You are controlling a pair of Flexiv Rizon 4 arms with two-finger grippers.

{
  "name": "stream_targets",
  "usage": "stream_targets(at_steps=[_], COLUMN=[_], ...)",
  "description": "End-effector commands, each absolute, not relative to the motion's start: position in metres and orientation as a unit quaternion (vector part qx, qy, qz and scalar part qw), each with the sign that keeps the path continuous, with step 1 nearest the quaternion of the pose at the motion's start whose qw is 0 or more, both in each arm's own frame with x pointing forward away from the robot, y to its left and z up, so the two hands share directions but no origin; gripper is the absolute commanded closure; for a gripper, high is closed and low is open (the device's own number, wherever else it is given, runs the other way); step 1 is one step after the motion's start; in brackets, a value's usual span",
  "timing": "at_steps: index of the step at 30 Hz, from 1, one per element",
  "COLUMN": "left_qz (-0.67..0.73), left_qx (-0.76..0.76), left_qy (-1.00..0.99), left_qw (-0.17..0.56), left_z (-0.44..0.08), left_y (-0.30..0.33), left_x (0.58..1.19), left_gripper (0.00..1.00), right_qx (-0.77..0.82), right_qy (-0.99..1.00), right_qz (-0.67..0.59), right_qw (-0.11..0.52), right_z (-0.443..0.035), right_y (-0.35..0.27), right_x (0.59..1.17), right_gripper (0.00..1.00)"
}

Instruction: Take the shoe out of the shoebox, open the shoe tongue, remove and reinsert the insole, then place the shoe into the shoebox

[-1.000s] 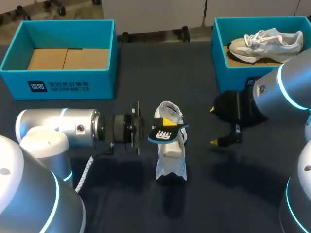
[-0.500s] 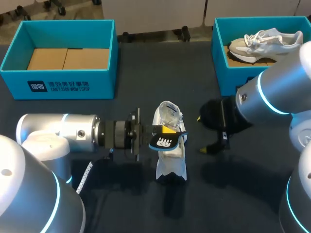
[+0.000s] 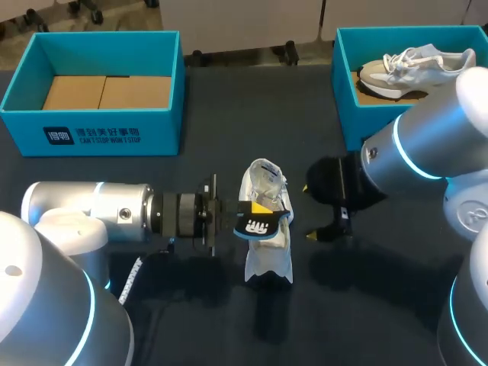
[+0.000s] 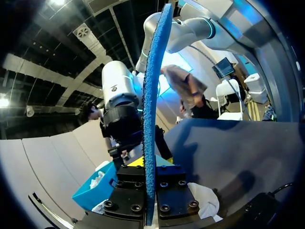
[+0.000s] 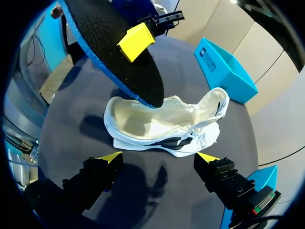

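A white shoe (image 3: 268, 244) lies on the dark table, its opening facing up; in the right wrist view the shoe (image 5: 162, 125) is seen from the side just ahead of the fingers. My left gripper (image 3: 254, 207) is shut on a black insole with a blue edge (image 3: 261, 223), held just above the shoe. In the left wrist view the insole (image 4: 153, 90) stands edge-on, clamped in that gripper (image 4: 150, 193). My right gripper (image 3: 309, 213) stands open just right of the shoe, nothing between its fingers (image 5: 110, 157). The insole (image 5: 112, 62) hangs over the shoe there.
A blue shoebox (image 3: 91, 122) with a bare cardboard floor stands at the back left. A second blue shoebox (image 3: 345, 84) at the back right holds another pale shoe (image 3: 415, 67). A loose cable (image 3: 136, 271) trails under my left arm.
My right arm has moved left, bringing its open gripper close to the shoe. My left gripper has sunk slightly with the insole still in it.
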State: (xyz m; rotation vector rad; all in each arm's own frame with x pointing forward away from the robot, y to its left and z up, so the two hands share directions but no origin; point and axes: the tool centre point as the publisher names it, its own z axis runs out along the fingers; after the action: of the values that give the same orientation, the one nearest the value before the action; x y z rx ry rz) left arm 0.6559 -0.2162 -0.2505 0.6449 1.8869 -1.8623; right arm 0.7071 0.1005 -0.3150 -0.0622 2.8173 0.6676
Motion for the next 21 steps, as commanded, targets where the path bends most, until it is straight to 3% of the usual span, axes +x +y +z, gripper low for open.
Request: stream_targets(at_steps=[1, 21], left_qz=[-0.667, -0.651], left_qx=[0.230, 0.238], left_qy=[0.678, 0.696], left_qw=[0.206, 0.187], left_z=[-0.251, -0.290], left_y=[-0.217, -0.232], left_x=[0.654, 0.646], left_gripper=[1.00, 1.00], right_qx=[-0.021, -0.021], right_qy=[0.965, 0.965], right_qz=[0.229, 0.229], right_qw=[0.125, 0.125], right_z=[-0.317, -0.317], right_y=[0.101, 0.101], right_x=[0.706, 0.706], right_gripper=[0.00, 0.00])
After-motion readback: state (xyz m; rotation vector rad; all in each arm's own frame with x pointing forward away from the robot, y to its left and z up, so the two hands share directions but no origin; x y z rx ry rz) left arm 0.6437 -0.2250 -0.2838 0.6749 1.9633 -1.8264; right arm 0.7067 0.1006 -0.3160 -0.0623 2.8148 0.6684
